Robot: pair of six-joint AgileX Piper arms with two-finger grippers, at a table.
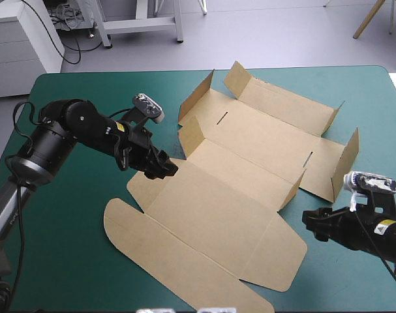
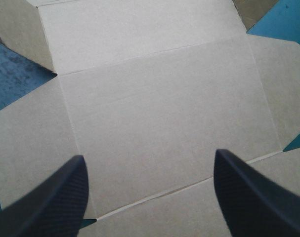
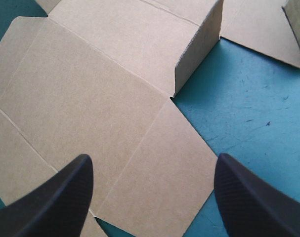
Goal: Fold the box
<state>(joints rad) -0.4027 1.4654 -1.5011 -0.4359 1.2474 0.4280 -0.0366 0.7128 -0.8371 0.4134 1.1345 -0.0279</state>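
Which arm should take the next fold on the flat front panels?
Probably left: the left gripper, open, sits over a flat panel of the box, at a crease. The right gripper, open too, hangs at its corner, partly over bare teal-green cover.

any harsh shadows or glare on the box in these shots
high view: even light, no glare on the box, only faint shade at its raised flaps; left wrist view: board flatly lit, the raised flap dimmer; right wrist view: the upright wall has a shaded face and throws a thin shadow on the teal-green cover

Brown box (image 1: pixel 243 176) on teal-green cover (image 1: pixel 67 261); black-fingered left hand (image 1: pixel 166 167).
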